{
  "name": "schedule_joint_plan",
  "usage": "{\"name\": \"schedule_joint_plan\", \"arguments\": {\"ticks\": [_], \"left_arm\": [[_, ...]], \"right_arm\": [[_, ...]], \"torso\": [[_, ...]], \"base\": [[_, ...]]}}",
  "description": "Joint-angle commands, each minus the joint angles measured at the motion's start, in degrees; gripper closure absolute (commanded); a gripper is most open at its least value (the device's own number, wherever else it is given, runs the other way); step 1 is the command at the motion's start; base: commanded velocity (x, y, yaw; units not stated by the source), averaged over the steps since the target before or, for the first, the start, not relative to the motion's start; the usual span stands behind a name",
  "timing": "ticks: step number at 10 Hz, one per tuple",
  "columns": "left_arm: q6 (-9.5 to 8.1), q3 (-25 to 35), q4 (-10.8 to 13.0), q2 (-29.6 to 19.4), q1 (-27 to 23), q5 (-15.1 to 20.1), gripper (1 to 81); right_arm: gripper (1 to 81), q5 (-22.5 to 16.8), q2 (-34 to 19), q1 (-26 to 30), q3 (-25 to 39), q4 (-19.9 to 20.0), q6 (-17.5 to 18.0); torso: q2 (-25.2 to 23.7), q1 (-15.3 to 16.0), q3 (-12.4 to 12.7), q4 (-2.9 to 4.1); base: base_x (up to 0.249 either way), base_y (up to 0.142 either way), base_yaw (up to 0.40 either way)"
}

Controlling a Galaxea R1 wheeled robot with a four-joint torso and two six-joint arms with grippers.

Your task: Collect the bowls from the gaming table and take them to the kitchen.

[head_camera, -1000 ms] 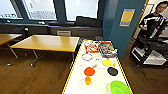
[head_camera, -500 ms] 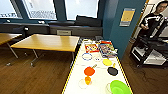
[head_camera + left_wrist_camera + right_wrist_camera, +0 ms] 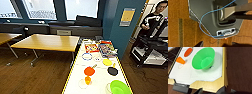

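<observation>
- While the fingers of both grippers cannot be made out in either wrist view, so that whether they stand apart or together cannot be told, the right wrist camera looks down on the near end of the gaming table (image 3: 205,75).
- Closest to that camera sits the green bowl (image 3: 203,58), upright on the white top near the pale raised edge, with nothing touching it.
- Judged by its look, it is thin moulded plastic: light, stiff, smooth and likely slippery, hardly fragile; the flared rim seems the best place to pinch, one finger inside and one outside the wall.
- Just beyond it lie an orange cup (image 3: 180,60) on its side and an orange bowl (image 3: 188,52), each apart from the green one.
- From the head camera, the table (image 3: 100,72) also carries a yellow bowl (image 3: 107,62) and a black bowl (image 3: 112,71), with board-game boxes (image 3: 101,48) at its far end.
- Off to the side, a person (image 3: 153,21) stands by a dark cart (image 3: 150,50); a wooden table (image 3: 47,42) stands on the other side.
</observation>
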Motion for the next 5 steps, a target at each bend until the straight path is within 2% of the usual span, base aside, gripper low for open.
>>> {"name": "schedule_joint_plan", "arguments": {"ticks": [1,3,4,5], "left_arm": [[0.54,-0.3,0.3,0.2,0.0,4.0,1.0],[0.54,-1.0,0.2,0.4,0.1,4.0,1.0],[0.54,-1.0,0.2,0.5,0.0,4.0,1.0],[0.54,-1.0,0.2,0.6,0.0,4.1,1.0]], "right_arm": [[1.0,-10.5,-3.1,11.5,-6.8,1.0,3.6],[1.0,-14.6,-1.7,13.9,-12.4,1.2,5.1],[1.0,-14.9,-1.3,14.5,-13.8,1.2,5.6],[1.0,-14.9,-1.4,14.5,-14.5,1.2,5.6]], "torso": [[0.0,0.0,0.0,0.00],[0.0,0.0,0.0,0.00],[0.0,0.0,0.0,0.00],[0.0,0.0,-2.5,0.00]], "base": [[0.000,0.000,0.000],[0.000,0.000,0.000],[0.000,0.000,0.000],[0.000,0.000,0.000]]}}
